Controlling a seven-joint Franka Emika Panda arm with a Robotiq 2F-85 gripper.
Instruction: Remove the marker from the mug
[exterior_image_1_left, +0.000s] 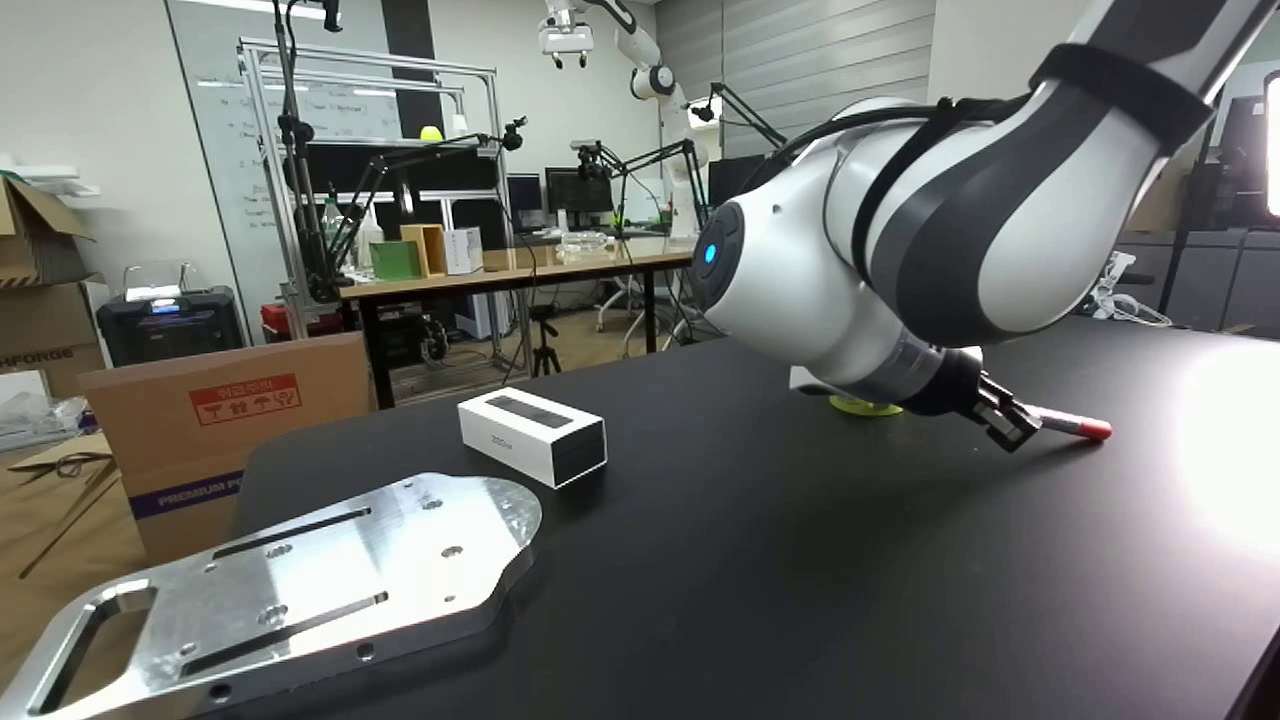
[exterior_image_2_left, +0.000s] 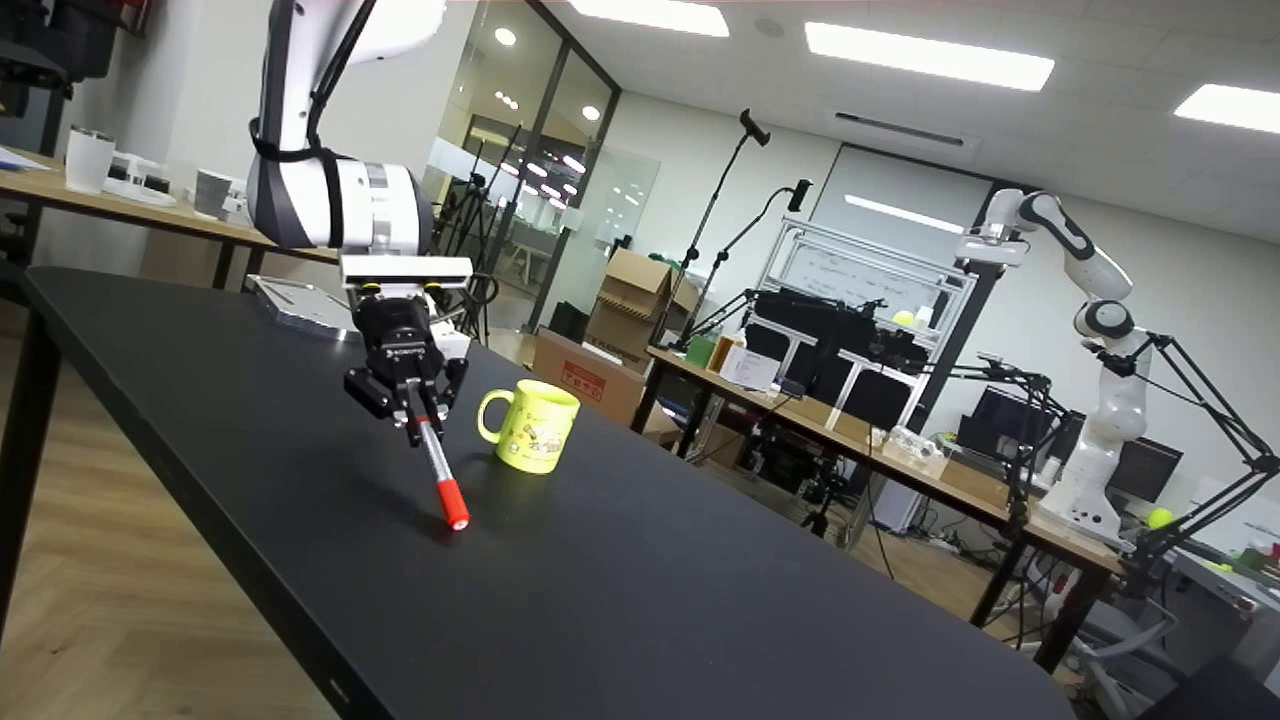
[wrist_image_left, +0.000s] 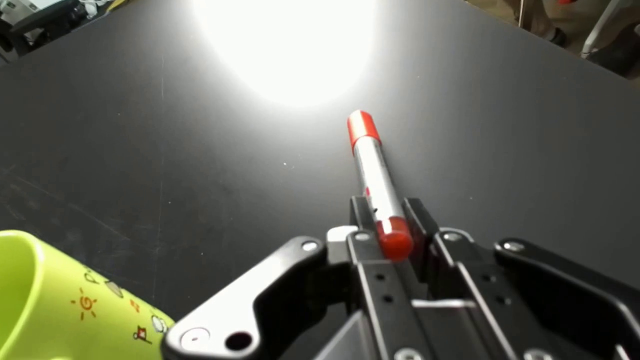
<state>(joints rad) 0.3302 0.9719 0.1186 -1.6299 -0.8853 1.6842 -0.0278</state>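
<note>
Black two-fingered gripper (wrist_image_left: 386, 204) snugly pinches a slim red-and-silver marker (wrist_image_left: 379, 180) aslant — likely for laying beside the cylindrical yellow-green mug (exterior_image_2_left: 538, 428).

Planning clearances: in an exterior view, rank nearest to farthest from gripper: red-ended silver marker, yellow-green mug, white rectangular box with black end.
1. Marker: held in the gripper, pointing picture right.
2. Mug: close by, picture left.
3. Box: well past the mug, farther left.

A second robot arm (exterior_image_2_left: 1115, 420) marks a lab.
</note>
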